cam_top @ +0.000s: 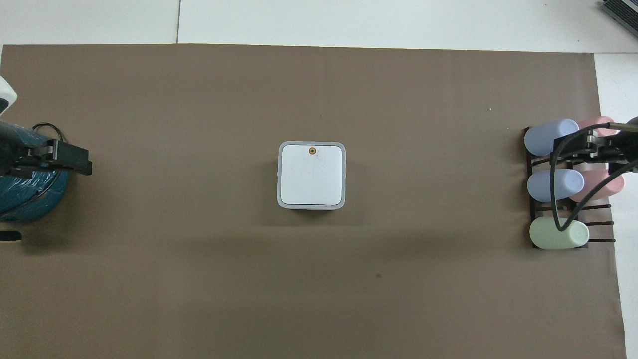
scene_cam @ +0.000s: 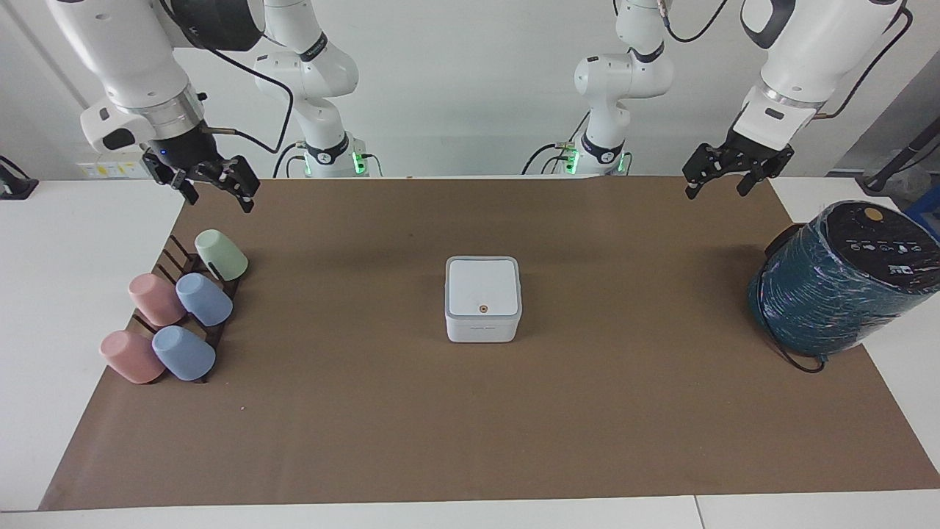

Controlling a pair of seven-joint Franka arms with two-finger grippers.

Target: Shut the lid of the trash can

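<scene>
The small white trash can (scene_cam: 481, 329) stands in the middle of the brown paper mat. Its square white lid (scene_cam: 482, 285) with a grey rim lies flat and shut on it, the orange-brown dot at the edge farther from the robots; the lid also shows in the overhead view (cam_top: 311, 174). My left gripper (scene_cam: 714, 192) hangs open and empty in the air over the mat at the left arm's end; it also shows in the overhead view (cam_top: 79, 160). My right gripper (scene_cam: 220, 203) hangs open and empty over the cup rack, also in the overhead view (cam_top: 565, 147). Both are well apart from the can.
A large dark teal wrapped cylinder (scene_cam: 837, 283) lies at the left arm's end of the table. A dark rack (scene_cam: 172, 253) with several pastel cups (scene_cam: 204, 300) stands at the right arm's end. The brown mat (scene_cam: 470, 426) covers most of the table.
</scene>
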